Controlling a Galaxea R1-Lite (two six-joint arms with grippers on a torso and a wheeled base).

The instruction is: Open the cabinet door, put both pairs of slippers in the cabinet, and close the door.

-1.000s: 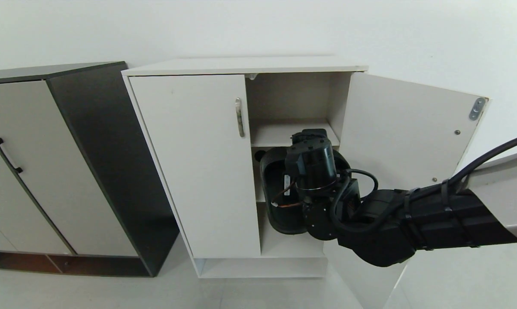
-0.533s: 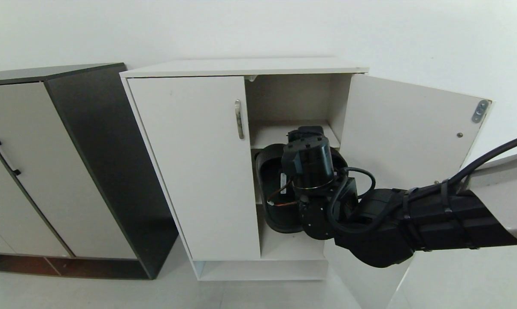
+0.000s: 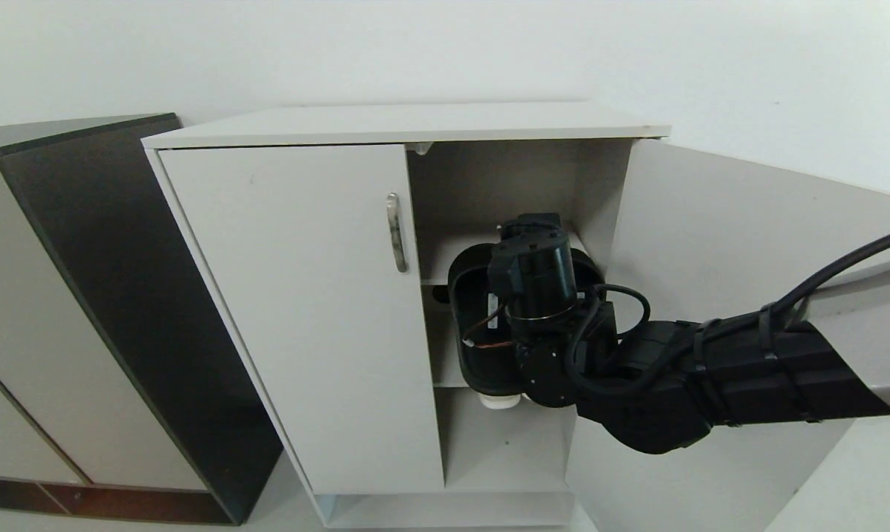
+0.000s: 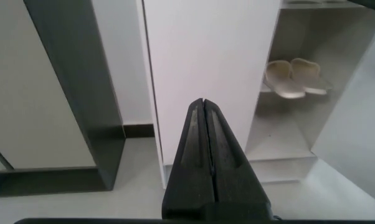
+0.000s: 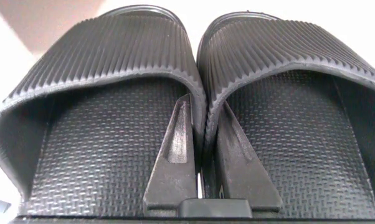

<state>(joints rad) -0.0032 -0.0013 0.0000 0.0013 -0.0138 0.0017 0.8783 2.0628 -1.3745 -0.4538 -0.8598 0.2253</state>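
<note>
The white cabinet (image 3: 415,122) has its left door (image 3: 297,295) closed and its right door (image 3: 711,236) swung open. My right gripper (image 5: 205,106) is shut on the pair of black slippers (image 5: 113,124), pinching their two adjoining inner walls. In the head view the black slippers (image 3: 478,325) hang upright in the open half, between the upper and middle shelves, partly hidden by my right wrist. A pair of white slippers (image 4: 296,78) lies on the middle shelf; its tip (image 3: 500,400) peeks out below the black pair. My left gripper (image 4: 204,106) is shut and empty, low before the closed door.
A dark cabinet (image 3: 83,258) with a pale door stands close on the left, also seen in the left wrist view (image 4: 69,81). The closed door carries a metal handle (image 3: 395,233). The bottom compartment (image 3: 504,443) is bare. The open door flanks my right arm.
The head camera has moved closer to the cabinet. My right gripper has brought the black slippers closer to the shelves, uncovering the white slipper's tip beneath.
</note>
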